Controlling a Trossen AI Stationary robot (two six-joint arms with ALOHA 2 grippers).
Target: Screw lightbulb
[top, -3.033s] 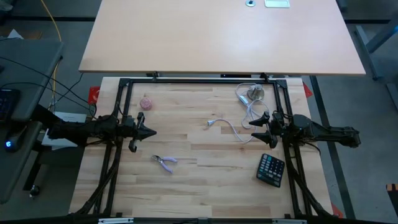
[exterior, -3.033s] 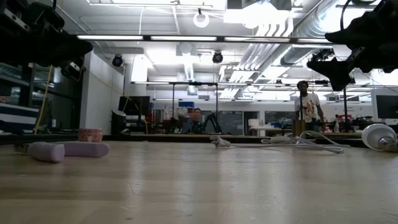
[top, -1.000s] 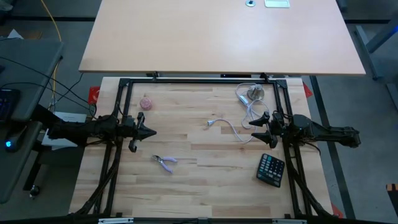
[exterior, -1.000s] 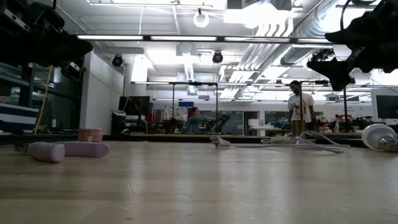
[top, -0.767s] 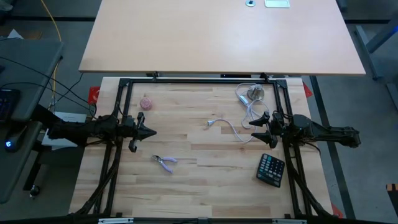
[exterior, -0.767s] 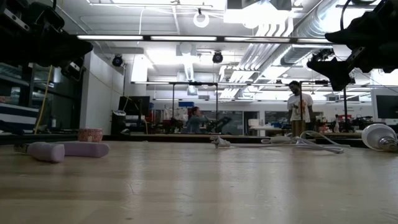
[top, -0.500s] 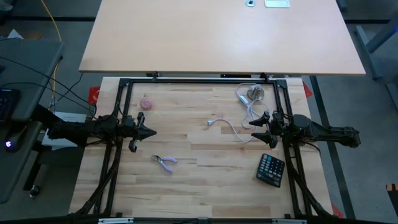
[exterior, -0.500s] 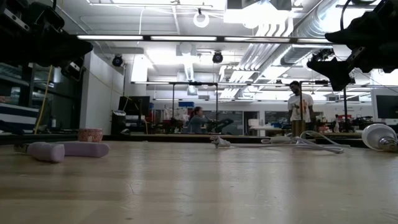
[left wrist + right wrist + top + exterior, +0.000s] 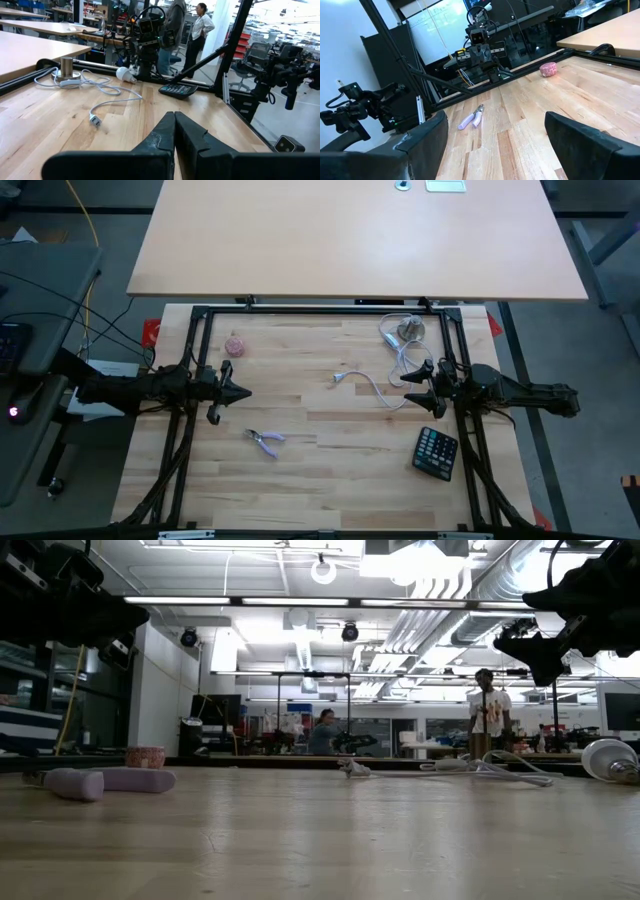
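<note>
Neither arm has begun the job, to judge by how things lie. The left gripper hovers over the table's left side with its fingers pressed flat together, holding nothing. The right gripper hangs over the right side, and its fingers are spread wide and empty – a stance that would suit reaching for something rounded. The lightbulb lies on its side on the wooden table near the middle of the right edge, just beside the loops of the white cord; in the low view it shows as a pale globe at the right edge. The socket base stands close by among the same loops, its short metal post pointing up, apparently ready to take the bulb's threads. The cord's plug trails out toward the middle of the table. The rest looks unrelated – purple-handled pliers near the front, a dark calculator at the front right, and a small pink roll on the far left. Since the bulb is nearer the right arm, that gripper seems the likelier one to fetch it.
</note>
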